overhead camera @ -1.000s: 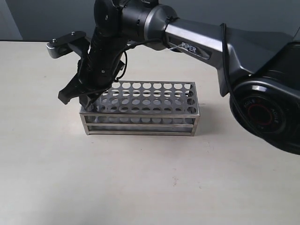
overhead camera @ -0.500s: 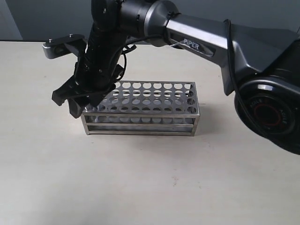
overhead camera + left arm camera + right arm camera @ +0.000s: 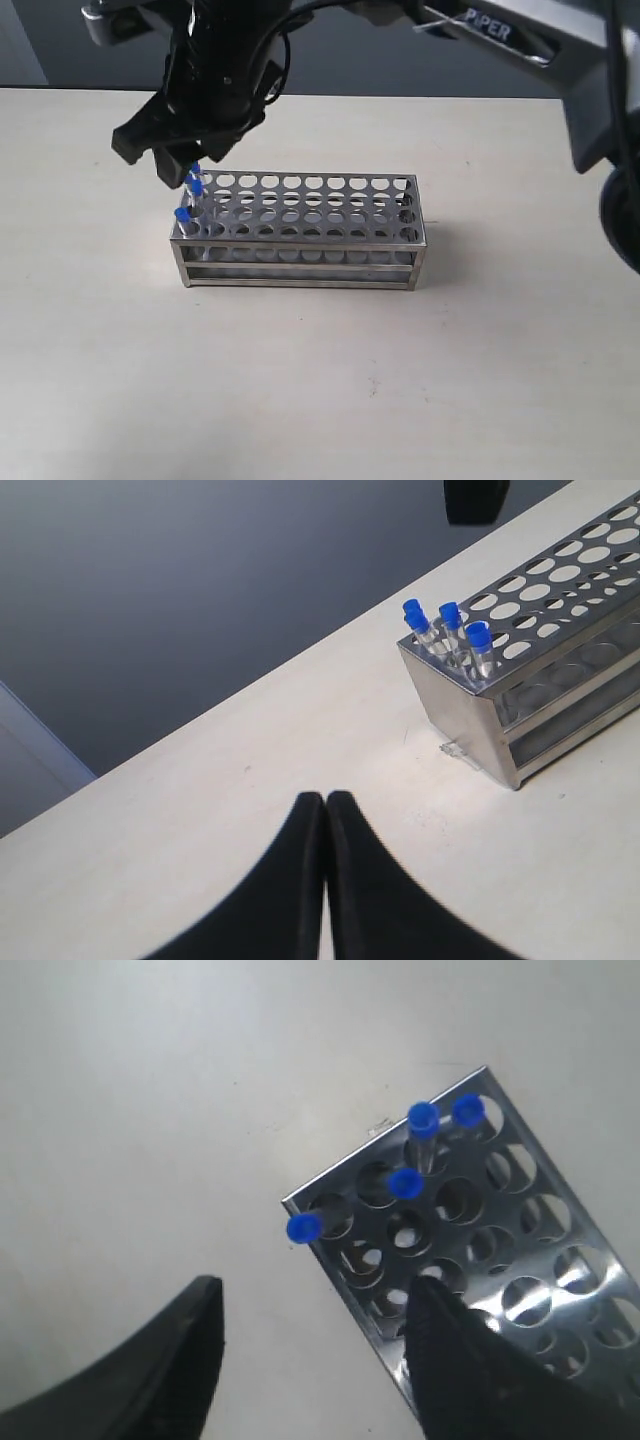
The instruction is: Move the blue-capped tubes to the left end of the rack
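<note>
Soft, even light; the rack (image 3: pixel 455 705) shows small glare spots and throws a faint shadow on the bench (image 3: pixel 300 380).

The right arm (image 3: pixel 545 40) has a silver-grey link with white PIPER lettering (image 3: pixel 489 27), joined to a glossy black wrist section (image 3: pixel 225 60). Thin black cables (image 3: pixel 284 62) loop beside the wrist section, and a grey bracket (image 3: pixel 110 22) sits at its side. The right gripper (image 3: pixel 152 160) has matte black, blunt-tipped fingers (image 3: pixel 175 1360), while the left gripper (image 3: pixel 325 870) has smooth black ones tapering to narrow tips.
</note>
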Robot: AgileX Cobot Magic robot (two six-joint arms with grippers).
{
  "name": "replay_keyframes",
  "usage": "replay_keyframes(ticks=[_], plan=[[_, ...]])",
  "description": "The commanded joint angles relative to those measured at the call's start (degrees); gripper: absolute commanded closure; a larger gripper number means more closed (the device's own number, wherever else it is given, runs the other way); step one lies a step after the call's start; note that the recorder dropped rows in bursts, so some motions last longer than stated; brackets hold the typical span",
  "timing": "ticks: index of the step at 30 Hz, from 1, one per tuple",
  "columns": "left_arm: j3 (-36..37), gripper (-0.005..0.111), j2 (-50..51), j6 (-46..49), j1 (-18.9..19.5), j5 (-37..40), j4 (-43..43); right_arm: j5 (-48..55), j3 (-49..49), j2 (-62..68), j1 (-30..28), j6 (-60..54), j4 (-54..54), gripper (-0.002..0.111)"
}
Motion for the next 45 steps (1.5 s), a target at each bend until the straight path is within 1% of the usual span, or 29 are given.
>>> replay_keyframes(ticks=[1, 2, 5, 7, 9, 13, 16, 20, 22, 24, 25, 27, 29, 32, 38, 41, 43, 45], plan=[[-0.3, 0.106, 0.2, -0.3, -0.2, -0.3, -0.1, 0.3, -0.3, -5.4, 0.1, 1.4, -5.6, 0.058], [-0.3, 0.106, 0.2, -0.3, -0.2, -0.3, -0.1, 0.3, 0.0, -7.3, 0.1, 2.7, -7.4, 0.062], [-0.3, 0.106, 0.2, -0.3, -0.2, -0.3, -0.1, 0.3, 0.1, -14.4, 0.1, 4.3, -10.4, 0.089], [-0.3, 0.106, 0.2, -0.3, -0.2, -0.3, -0.1, 0.3, 0.1, -17.6, 0.1, 4.3, -10.8, 0.098], [-0.3, 0.106, 0.2, -0.3, -0.2, -0.3, -0.1, 0.3, 0.1, -21.0, 0.1, 4.3, -10.9, 0.103], [-0.3, 0.106, 0.2, -0.3, -0.2, -0.3, -0.1, 0.3, 0.6, -30.9, 0.1, 5.3, -10.9, 0.103], [-0.3, 0.106, 0.2, -0.3, -0.2, -0.3, -0.1, 0.3, 4.2, -37.8, 0.1, 6.4, -12.0, 0.103], [-0.3, 0.106, 0.2, -0.3, -0.2, -0.3, -0.1, 0.3, 10.9, -46.7, 0.1, 11.9, -12.6, 0.103], [-0.3, 0.106, 0.2, -0.3, -0.2, -0.3, -0.1, 0.3, 14.1, -51.0, 0.1, 14.1, -11.3, 0.103], [-0.3, 0.106, 0.2, -0.3, -0.2, -0.3, -0.1, 0.3, 14.5, -54.0, 0.1, 14.7, -10.5, 0.103], [-0.3, 0.106, 0.2, -0.3, -0.2, -0.3, -0.1, 0.3, 14.4, -55.7, 0.1, 15.1, -8.2, 0.103], [-0.3, 0.106, 0.2, -0.3, -0.2, -0.3, -0.1, 0.3, 14.4, -57.6, 0.1, 15.3, -5.0, 0.103], [-0.3, 0.106, 0.2, -0.3, -0.2, -0.4, -0.1, 0.3, 14.4, -58.6, 0.1, 14.3, -4.2, 0.103], [-0.3, 0.106, 0.2, -0.3, -0.2, -0.4, 0.0, 0.3, 14.4, -58.6, 0.1, 8.7, -7.3, 0.103], [-0.3, 0.106, 0.2, -0.3, -0.2, -0.4, 0.0, 0.3, 15.5, -58.6, 0.1, 8.7, -11.9, 0.103], [-0.3, 0.106, 0.2, -0.3, -0.2, -0.4, 0.0, 0.3, 19.9, -61.3, 0.1, 8.7, -13.1, 0.103], [-0.3, 0.106, 0.2, -0.3, -0.2, -0.4, 0.0, 0.3, 25.5, -64.9, -0.1, 8.7, -13.9, 0.103], [-0.3, 0.106, 0.2, -0.3, -0.2, -0.4, 0.0, -5.2, 32.2, -69.7, -1.5, 8.8, -13.5, 0.103]])
